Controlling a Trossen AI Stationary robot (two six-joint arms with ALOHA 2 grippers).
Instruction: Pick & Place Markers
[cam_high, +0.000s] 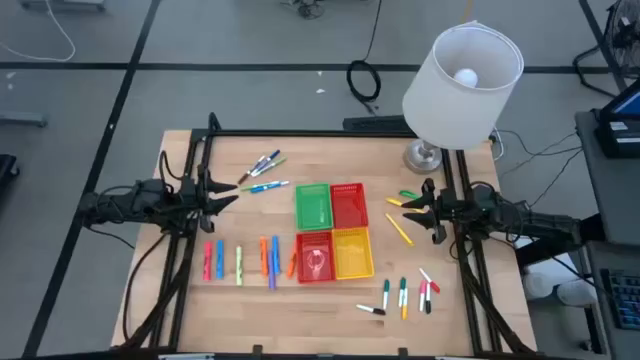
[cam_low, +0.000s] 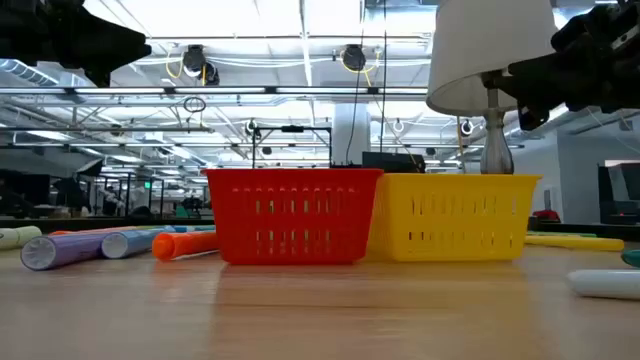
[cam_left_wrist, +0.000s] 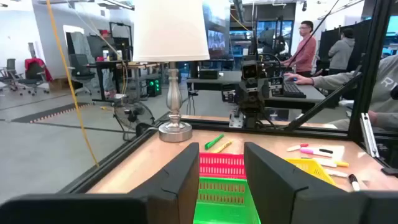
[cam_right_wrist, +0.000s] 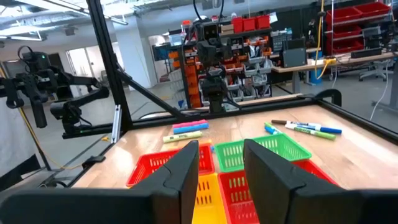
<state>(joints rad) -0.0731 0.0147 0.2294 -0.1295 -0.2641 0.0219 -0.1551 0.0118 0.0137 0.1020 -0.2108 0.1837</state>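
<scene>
Markers lie flat on the wooden table in groups: a row of pink, blue, green and orange ones (cam_high: 245, 260) at the near left, a few (cam_high: 262, 170) at the far left, green and yellow ones (cam_high: 400, 212) at the right, and white-and-black ones (cam_high: 405, 295) at the near right. In the table's middle stand a green (cam_high: 312, 205), two red (cam_high: 348, 203) and a yellow (cam_high: 352, 252) basket. My left gripper (cam_high: 228, 196) hovers open at the left, pointing at the baskets, with nothing between its fingers (cam_left_wrist: 221, 180). My right gripper (cam_high: 405, 208) hovers open at the right over the yellow and green markers, also holding nothing (cam_right_wrist: 221, 180).
A table lamp with a white shade (cam_high: 462, 70) stands at the far right corner, its base (cam_high: 425, 157) just behind my right arm. A black frame (cam_high: 330, 133) rims the table. People sit at desks beyond the table (cam_left_wrist: 305, 46).
</scene>
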